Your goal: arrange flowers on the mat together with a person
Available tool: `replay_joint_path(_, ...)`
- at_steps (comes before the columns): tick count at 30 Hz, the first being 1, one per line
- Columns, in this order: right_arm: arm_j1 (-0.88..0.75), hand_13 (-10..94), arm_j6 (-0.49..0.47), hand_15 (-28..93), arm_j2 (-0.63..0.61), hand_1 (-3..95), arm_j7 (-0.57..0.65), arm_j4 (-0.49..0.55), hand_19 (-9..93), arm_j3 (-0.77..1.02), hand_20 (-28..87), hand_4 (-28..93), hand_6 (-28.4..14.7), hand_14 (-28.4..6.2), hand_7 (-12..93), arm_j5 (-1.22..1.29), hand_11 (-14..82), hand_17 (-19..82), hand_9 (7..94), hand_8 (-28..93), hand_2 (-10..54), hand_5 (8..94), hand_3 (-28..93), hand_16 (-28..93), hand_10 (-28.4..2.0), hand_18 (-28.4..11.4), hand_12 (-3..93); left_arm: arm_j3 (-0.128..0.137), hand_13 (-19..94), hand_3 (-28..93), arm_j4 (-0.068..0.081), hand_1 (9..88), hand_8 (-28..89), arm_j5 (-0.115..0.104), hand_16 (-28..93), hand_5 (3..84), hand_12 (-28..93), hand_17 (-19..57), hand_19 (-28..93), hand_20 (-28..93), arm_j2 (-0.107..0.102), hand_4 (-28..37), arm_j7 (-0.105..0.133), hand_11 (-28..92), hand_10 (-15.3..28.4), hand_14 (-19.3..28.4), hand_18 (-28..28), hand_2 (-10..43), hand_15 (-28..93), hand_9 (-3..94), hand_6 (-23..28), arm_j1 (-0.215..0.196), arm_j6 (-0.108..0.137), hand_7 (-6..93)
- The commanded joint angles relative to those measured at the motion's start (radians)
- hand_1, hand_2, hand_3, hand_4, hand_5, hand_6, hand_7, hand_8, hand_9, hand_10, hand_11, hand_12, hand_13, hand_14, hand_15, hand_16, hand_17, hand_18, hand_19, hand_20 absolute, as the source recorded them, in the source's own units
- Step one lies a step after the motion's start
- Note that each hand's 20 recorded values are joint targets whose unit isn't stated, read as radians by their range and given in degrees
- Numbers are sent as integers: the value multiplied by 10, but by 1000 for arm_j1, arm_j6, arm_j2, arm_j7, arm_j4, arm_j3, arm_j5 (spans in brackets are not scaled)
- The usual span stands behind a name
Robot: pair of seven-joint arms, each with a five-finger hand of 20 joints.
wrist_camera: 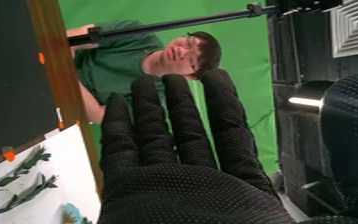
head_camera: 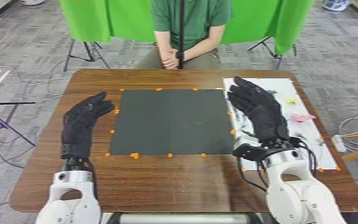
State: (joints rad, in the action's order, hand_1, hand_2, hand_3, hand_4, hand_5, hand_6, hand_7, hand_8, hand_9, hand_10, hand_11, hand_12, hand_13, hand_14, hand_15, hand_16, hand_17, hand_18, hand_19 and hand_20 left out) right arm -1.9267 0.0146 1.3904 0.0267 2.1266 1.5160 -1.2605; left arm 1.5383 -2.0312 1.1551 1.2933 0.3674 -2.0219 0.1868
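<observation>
Right of the mat (head_camera: 171, 122), a pink flower (head_camera: 302, 117) lies beside the right hand (head_camera: 262, 112), fingers extended; leafy stems (wrist_camera: 40, 186) roughly parallel the mat's edge. Left hand (head_camera: 82, 117): fingers mostly curled.

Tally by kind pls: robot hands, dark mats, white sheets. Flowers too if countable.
Left hand and right hand: 2
Dark mat: 1
White sheet: 1
Total: 4
Flowers: left out, too small and partly hidden for a firm count.
</observation>
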Motion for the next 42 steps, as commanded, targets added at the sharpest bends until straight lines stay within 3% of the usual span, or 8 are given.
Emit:
replay_joint_path(1, -5, 342, -12, 97, 2, 152, 16, 9, 73, -9, 249, -144, -20, -147, 135, -1, 49, 172, 427, -83, 6, 441, 734, 200, -147, -129, 165, 16, 416, 661, -1, 287, -61, 16, 6, 509, 140, 86, 184, 202, 27, -202, -9, 234, 143, 197, 167, 6, 279, 509, 50, -22, -23, 173)
replay_joint_path(15, 3, 343, -36, 98, 1, 152, 11, 6, 75, -11, 250, -144, -20, -147, 137, 0, 50, 171, 431, -83, 6, 443, 735, 199, -147, -129, 165, 20, 415, 660, -6, 287, -62, 8, 7, 508, 140, 84, 181, 201, 21, -201, -12, 232, 142, 197, 167, 7, 278, 508, 51, -30, -11, 171)
replay_joint_path(29, 0, 345, -13, 99, -3, 152, 2, 9, 76, -13, 249, -144, -20, -149, 137, -3, 51, 170, 432, -83, 6, 440, 735, 199, -148, -130, 166, 17, 408, 658, 2, 287, -61, 18, 7, 506, 140, 78, 178, 202, 16, -202, -37, 231, 142, 197, 167, 7, 274, 504, 51, -7, -50, 169)
replay_joint_path(34, -2, 350, -38, 102, -3, 151, 12, 7, 79, -8, 249, -143, -30, -152, 119, 7, 52, 169, 435, -80, 5, 365, 736, 201, -148, -132, 168, 21, 405, 657, 1, 287, -60, 24, 9, 504, 140, 72, 179, 201, 18, -203, -43, 231, 141, 196, 168, 8, 273, 502, 51, -11, -61, 169)
replay_joint_path(38, 8, 349, -101, 101, -1, 155, 29, 1, 79, 5, 245, -143, -32, -154, 112, 3, 52, 168, 434, -74, 4, 356, 728, 201, -147, -134, 169, 25, 403, 657, -2, 287, -60, 24, 10, 504, 140, 67, 176, 199, 19, -203, -44, 230, 141, 197, 168, 9, 272, 502, 50, -17, -57, 170)
replay_joint_path(42, -1, 350, -92, 101, 8, 155, 26, 5, 79, 3, 244, -143, -31, -155, 111, -2, 52, 168, 435, -73, 6, 368, 724, 201, -147, -135, 170, 34, 401, 657, -7, 286, -60, 26, 12, 503, 141, 61, 177, 200, 27, -203, -43, 230, 140, 196, 170, 9, 271, 501, 50, -31, -53, 170)
